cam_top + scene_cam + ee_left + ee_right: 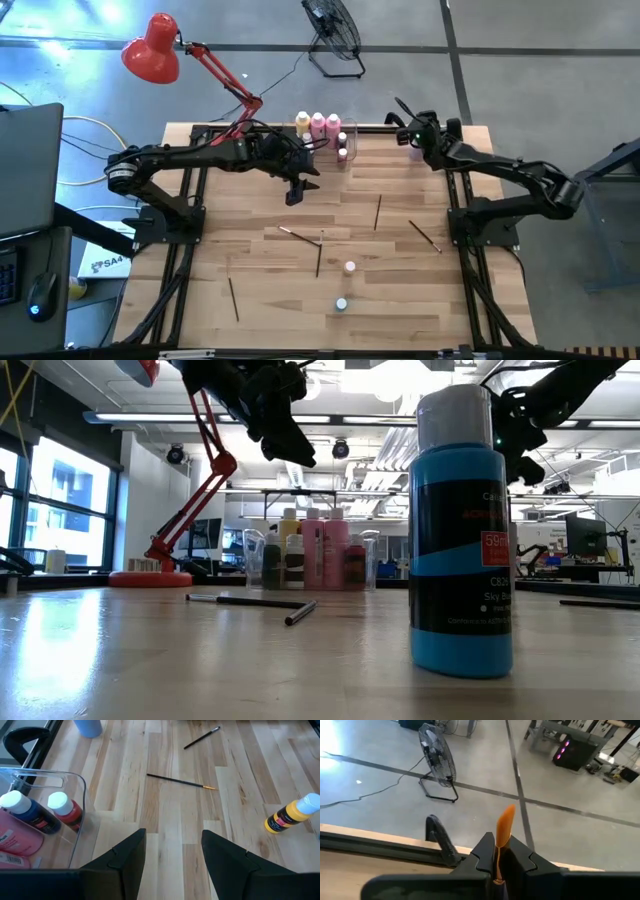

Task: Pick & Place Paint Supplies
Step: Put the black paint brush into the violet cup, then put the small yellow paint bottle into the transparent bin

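Observation:
My left gripper (297, 192) (173, 855) hangs open above the table's middle, just near of the clear bin (322, 134) (75, 810). The bin stands at the far edge and holds pink and yellow-orange bottles (318, 123) and white-capped little bottles (64, 810). Two tiny bottles (349, 268) (341, 303) stand toward the near edge; the low view shows a blue one (461, 540) close up. Several brushes (378, 212) (425, 235) (298, 236) lie flat on the wood. My right gripper (407, 118) (496, 865) is raised at the far right corner, shut on a paintbrush. My right gripper pinches a paintbrush between its two fingers. The brush runs along the fingers, and its orange bristle tip (505, 826) sticks out past their ends. It is lifted clear of the table. The rest of the brush is hidden behind the fingers.
A lilac cup (414, 151) (89, 726) stands near the far right corner, below my right gripper. A red desk lamp (152, 48) leans in over the far left corner. More brushes (318, 260) (233, 298) lie toward the near edge. Bare wood spreads under my left gripper.

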You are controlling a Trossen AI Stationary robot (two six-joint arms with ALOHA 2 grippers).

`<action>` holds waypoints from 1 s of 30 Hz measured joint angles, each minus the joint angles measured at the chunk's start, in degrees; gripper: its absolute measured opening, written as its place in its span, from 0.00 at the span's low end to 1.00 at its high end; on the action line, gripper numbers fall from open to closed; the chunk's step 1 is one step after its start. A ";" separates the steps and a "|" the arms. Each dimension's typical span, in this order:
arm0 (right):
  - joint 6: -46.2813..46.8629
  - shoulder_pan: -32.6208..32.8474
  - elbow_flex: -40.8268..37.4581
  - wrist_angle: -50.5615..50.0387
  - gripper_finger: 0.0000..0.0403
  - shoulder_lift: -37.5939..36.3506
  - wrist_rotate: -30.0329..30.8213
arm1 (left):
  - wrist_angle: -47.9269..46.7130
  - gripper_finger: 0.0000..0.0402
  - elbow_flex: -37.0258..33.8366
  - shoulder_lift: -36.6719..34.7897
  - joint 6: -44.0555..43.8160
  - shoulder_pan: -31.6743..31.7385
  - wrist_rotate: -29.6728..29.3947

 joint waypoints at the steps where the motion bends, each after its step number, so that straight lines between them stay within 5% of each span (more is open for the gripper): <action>1: 0.47 -0.06 0.00 0.01 0.03 0.00 -0.44 | 0.00 0.47 0.00 0.00 0.00 0.00 0.00; 15: -3.11 0.32 0.09 -1.34 0.35 -0.92 -0.78 | 0.28 0.47 0.00 0.00 -0.02 0.00 -0.04; 22: -6.50 5.81 3.39 -2.62 0.35 -7.09 -0.98 | 0.60 0.47 0.02 -0.39 1.97 0.00 -6.59; 30: -8.12 15.34 3.80 -6.93 0.33 -16.63 -0.97 | 0.52 0.47 0.02 -0.39 3.07 0.02 -7.10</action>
